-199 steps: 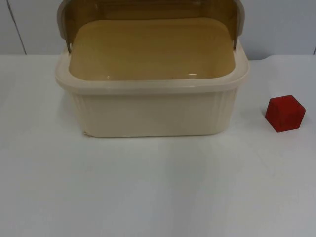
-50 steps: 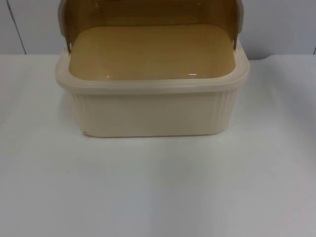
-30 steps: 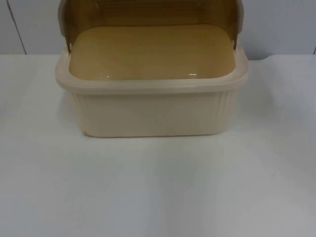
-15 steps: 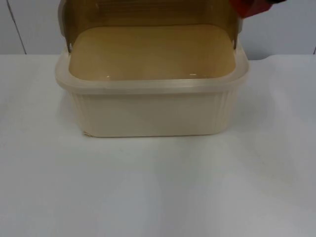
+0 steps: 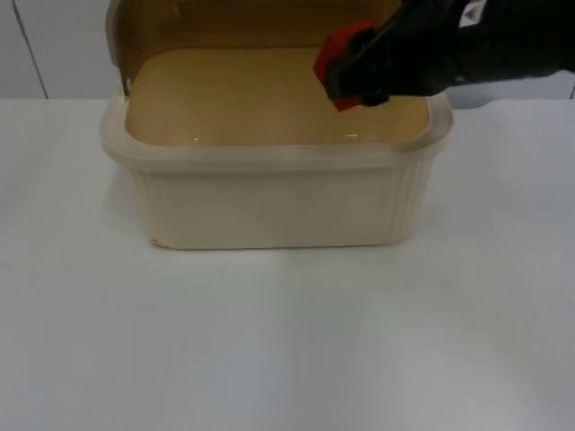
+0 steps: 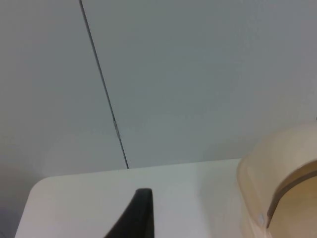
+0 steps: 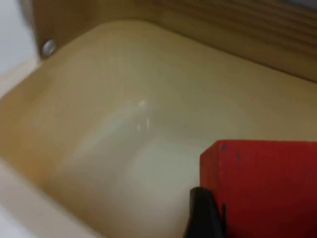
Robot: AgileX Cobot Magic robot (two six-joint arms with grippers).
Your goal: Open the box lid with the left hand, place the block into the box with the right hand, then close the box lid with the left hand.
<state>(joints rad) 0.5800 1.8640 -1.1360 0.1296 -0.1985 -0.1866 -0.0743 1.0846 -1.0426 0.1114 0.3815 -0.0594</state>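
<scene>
The cream box stands at the back of the table with its cream lid raised. My right gripper comes in from the upper right, shut on the red block, and holds it above the right half of the box's opening. In the right wrist view the red block hangs beside a black fingertip, over the box's bare inner floor and near the lid. My left gripper waits open off the box's left end; one of its fingertips points past the box's end.
White table top stretches in front of the box and on both sides of it. The grey partition wall stands right behind the box, with the table's edge against it.
My right arm has swung in from the upper right with the red block, moving left and down until the block is over the box's opening. The box and lid have not moved.
</scene>
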